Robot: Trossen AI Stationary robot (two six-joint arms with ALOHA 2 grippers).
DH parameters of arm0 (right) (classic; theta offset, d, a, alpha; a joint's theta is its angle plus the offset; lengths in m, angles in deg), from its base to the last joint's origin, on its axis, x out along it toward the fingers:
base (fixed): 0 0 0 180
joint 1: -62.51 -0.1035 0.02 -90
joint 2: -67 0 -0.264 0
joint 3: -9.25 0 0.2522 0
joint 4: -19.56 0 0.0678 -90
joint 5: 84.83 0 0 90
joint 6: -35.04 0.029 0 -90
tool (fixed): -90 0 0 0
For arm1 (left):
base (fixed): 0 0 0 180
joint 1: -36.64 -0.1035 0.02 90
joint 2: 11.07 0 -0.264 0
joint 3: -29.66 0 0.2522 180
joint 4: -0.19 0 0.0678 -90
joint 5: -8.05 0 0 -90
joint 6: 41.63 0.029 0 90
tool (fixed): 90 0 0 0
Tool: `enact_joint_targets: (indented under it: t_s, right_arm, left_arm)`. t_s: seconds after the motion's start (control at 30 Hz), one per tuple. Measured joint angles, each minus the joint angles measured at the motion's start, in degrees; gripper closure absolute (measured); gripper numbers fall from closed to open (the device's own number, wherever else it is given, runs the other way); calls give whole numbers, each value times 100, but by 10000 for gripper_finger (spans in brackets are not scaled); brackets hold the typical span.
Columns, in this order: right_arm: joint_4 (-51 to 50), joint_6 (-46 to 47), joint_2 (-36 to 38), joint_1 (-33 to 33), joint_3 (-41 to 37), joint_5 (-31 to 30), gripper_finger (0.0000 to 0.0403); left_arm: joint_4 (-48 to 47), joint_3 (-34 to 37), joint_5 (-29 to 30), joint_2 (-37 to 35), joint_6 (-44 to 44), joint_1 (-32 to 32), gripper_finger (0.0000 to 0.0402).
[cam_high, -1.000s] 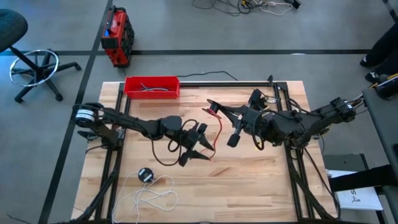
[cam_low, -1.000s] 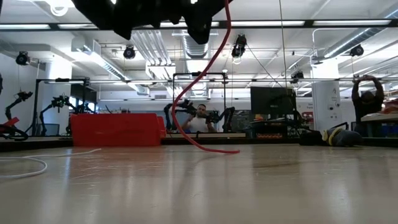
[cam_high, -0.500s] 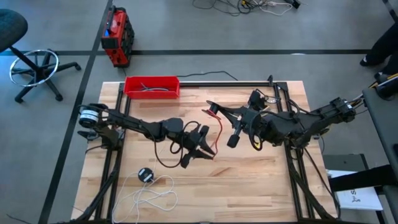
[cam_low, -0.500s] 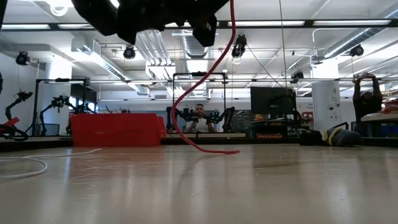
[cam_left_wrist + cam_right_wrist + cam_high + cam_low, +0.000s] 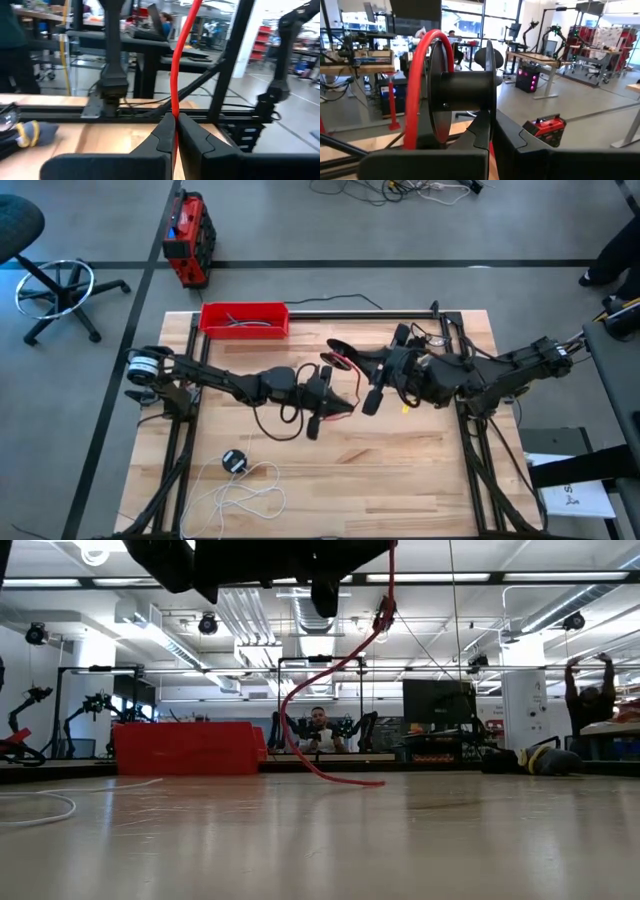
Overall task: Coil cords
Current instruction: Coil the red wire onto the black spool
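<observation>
1. From above, I see my left hand (image 5: 322, 402) at the middle of the wooden surface (image 5: 400, 480), with the red cord (image 5: 350, 385) running to my right hand (image 5: 345, 363) just beside it. The white cord (image 5: 245, 495) lies loose near the front left, ending at its black disc (image 5: 233, 460).
2. At surface level, the red cord (image 5: 335, 690) hangs down and touches the wood before the red tray (image 5: 188, 748).
3. My left wrist shows the fingers (image 5: 162, 136) pinched together on the red cord (image 5: 181, 55).
4. My right wrist shows the fingers (image 5: 482, 132) clamped on a black spool (image 5: 462, 90) carrying a red loop.
</observation>
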Motion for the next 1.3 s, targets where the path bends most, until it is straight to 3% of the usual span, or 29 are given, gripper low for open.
enact_joint_targets:
  t_s: [0.3,0.57,0.67,0.87,1.13,1.3]
  right_arm:
    - [11,168,9,-2,0,484,403]
    - [-308,192,39,-118,0,496,403]
    - [-827,402,115,-214,-2,457,403]
    - [-2230,1110,243,-319,-2,292,403]
    - [-3707,2212,-17,-317,-18,-158,403]
    - [-3922,2482,-342,-317,-33,-432,403]
  left_arm:
    - [-595,6,996,-25,-13,-291,401]
    - [-1335,12,1077,-204,64,-567,401]
    - [-2235,14,1242,-563,245,-626,401]
    - [-3884,44,2312,-1622,542,-624,401]
    - [-4167,181,2568,-2942,645,-623,401]
    - [-4176,181,2161,-3374,625,-533,400]
